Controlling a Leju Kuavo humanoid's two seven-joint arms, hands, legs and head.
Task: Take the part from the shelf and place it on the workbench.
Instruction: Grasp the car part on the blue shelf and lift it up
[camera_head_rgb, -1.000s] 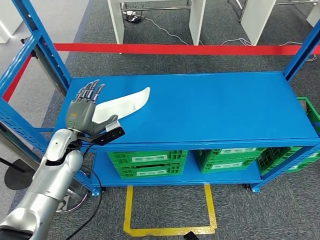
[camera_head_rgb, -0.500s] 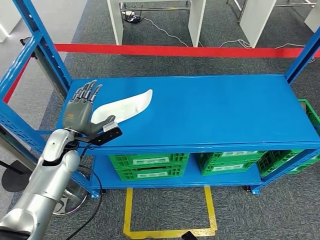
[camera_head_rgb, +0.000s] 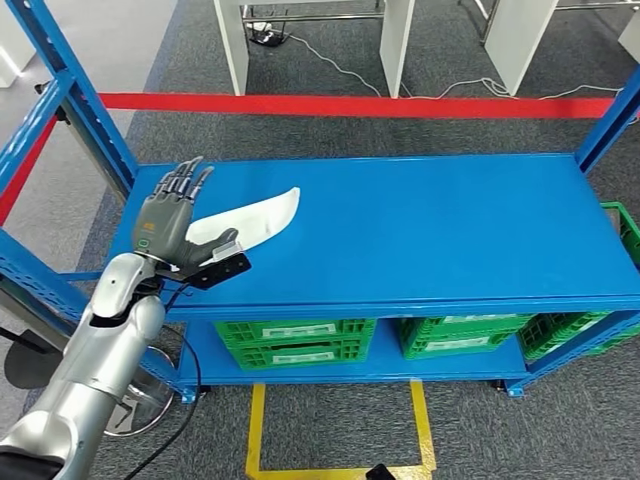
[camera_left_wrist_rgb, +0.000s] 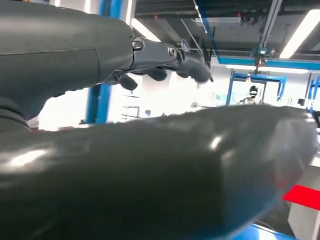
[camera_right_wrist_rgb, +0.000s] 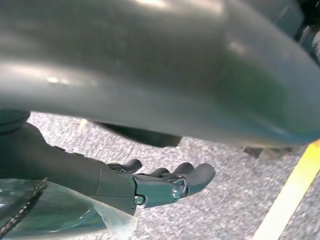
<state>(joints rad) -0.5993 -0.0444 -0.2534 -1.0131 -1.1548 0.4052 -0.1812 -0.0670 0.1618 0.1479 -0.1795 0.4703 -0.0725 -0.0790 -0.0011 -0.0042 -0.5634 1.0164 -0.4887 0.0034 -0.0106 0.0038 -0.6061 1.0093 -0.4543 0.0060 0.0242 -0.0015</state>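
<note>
The robot's left hand (camera_head_rgb: 167, 222) rests at the left end of the blue shelf (camera_head_rgb: 423, 230), fingers straight and spread, thumb alongside the near edge of the white curved part (camera_head_rgb: 245, 216), which lies flat on the shelf top (not gripped). The right hand (camera_right_wrist_rgb: 151, 187) hangs over grey carpet (camera_right_wrist_rgb: 211, 150), fingers loosely extended and holding nothing. Green crates (camera_head_rgb: 294, 338) sit on the lower level.

Grey carpet floor (camera_head_rgb: 453, 130), red tape line (camera_head_rgb: 362, 105), yellow floor marking (camera_head_rgb: 256, 430), white table legs (camera_head_rgb: 235, 45) behind, green crates (camera_head_rgb: 298, 340) below.
</note>
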